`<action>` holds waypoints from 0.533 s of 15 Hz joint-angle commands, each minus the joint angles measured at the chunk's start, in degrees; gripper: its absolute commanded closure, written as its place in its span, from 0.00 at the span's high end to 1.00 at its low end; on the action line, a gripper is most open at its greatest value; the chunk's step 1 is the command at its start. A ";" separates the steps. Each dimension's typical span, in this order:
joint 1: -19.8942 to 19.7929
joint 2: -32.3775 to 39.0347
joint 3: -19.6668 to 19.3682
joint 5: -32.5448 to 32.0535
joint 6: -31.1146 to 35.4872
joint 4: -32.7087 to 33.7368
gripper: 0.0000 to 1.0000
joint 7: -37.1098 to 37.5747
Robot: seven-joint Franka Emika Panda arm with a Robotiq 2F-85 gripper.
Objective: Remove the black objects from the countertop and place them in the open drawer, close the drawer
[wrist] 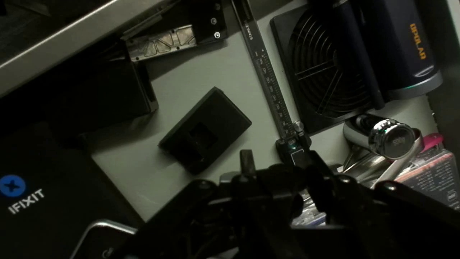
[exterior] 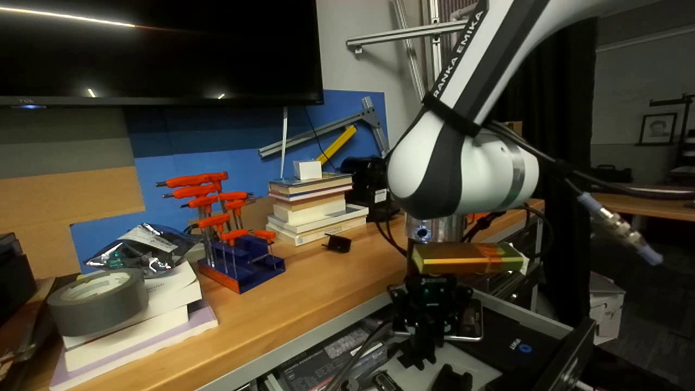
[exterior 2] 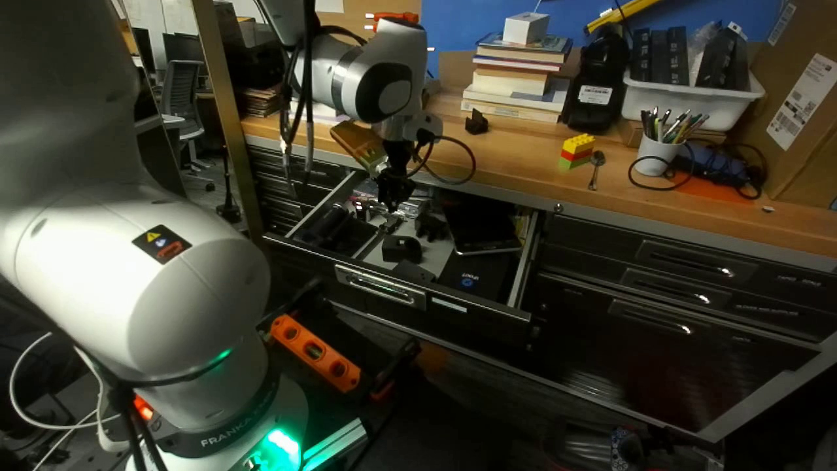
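In an exterior view, a black lump sat on the countertop, back from its front edge, just beside the books, with no corner near; bare wood on its front side probably left it easy to reach. The gripper pointed down over the drawer, presumably so that anything lowered there would clear the walls.

In an exterior view, the drawer stood pulled out past the countertop's front edge, its inside open from above. A black block rested on its floor, perhaps the second of the task's lumps, already put away.

In the wrist view, what seemed the same block lay on pale floor between the caliper and the IFIXIT case, low enough, I judged, for the drawer to close. Dark parts overlapped around the jaws, but they stood rather narrow; whether they held anything I could not tell.
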 commanded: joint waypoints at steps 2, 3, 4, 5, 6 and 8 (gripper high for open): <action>2.10 2.42 0.89 -2.97 8.35 -2.94 0.21 8.41; 2.77 3.25 0.77 -3.89 8.83 -2.78 0.21 9.95; 3.47 4.03 0.61 -4.83 9.21 -2.55 0.21 11.38; 4.34 4.85 0.32 -6.23 9.68 -2.28 0.21 13.17; 5.07 5.54 0.10 -7.22 10.00 -2.00 0.21 14.57; 7.07 6.98 -1.11 -10.64 11.58 -1.38 0.21 18.56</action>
